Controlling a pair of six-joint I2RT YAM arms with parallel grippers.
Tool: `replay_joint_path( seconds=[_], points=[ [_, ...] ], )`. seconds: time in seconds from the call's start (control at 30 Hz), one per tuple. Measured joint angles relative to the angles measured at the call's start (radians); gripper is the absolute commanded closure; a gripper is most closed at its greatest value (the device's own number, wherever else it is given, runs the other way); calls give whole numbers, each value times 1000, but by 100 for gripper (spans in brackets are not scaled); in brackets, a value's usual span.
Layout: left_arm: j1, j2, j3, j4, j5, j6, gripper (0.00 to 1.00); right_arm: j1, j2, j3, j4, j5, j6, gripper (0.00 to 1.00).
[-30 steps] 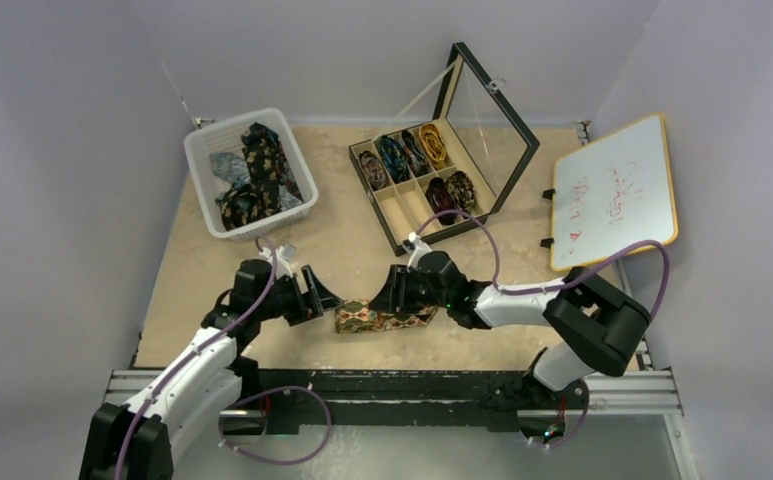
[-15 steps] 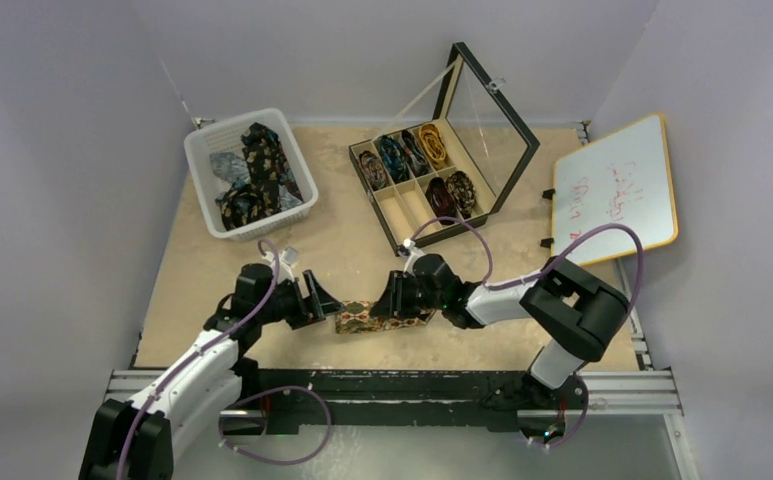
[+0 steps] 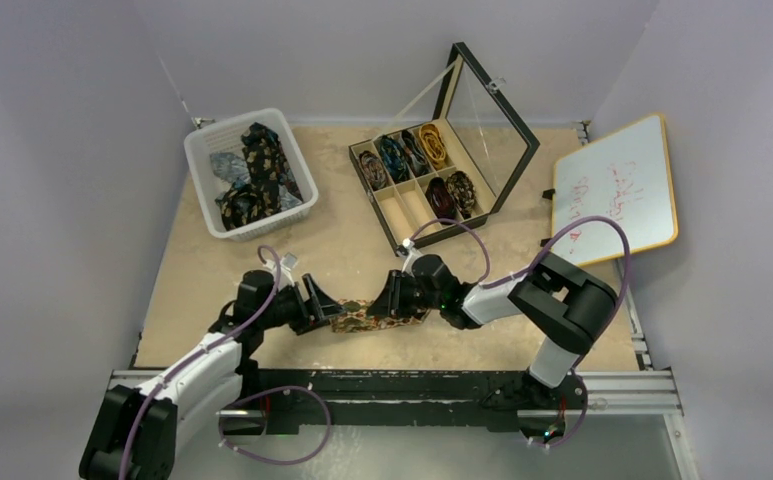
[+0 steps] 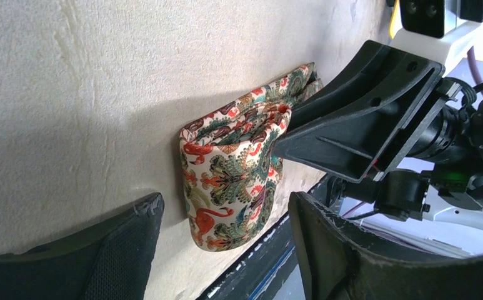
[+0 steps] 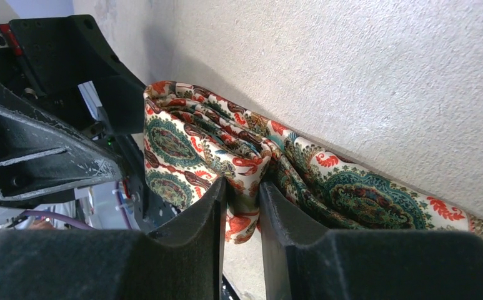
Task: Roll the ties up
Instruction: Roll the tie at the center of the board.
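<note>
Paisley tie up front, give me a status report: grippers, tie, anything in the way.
Right gripper pinching a fold of the paisley tie. Left gripper open, straddling its folded end. Tie bunched in folds, not yet a coil. Nothing seen in the way.

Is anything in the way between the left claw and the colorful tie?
Nothing visible. The left gripper is open, and the tie has its folded end right in front of it, with only bare table between them. The right gripper pinches the tie farther along, not in that gap.
</note>
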Motion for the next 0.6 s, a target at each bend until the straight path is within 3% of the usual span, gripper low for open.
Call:
replay_joint_path(
  seconds=[0.27, 0.6],
  points=[
    [-12, 30, -25, 75, -16, -70, 34, -2, 27, -16, 66, -19, 41, 76],
    [-75, 147, -19, 178, -62, -96, 52, -5, 57, -16, 109, -42, 68, 76]
  ],
)
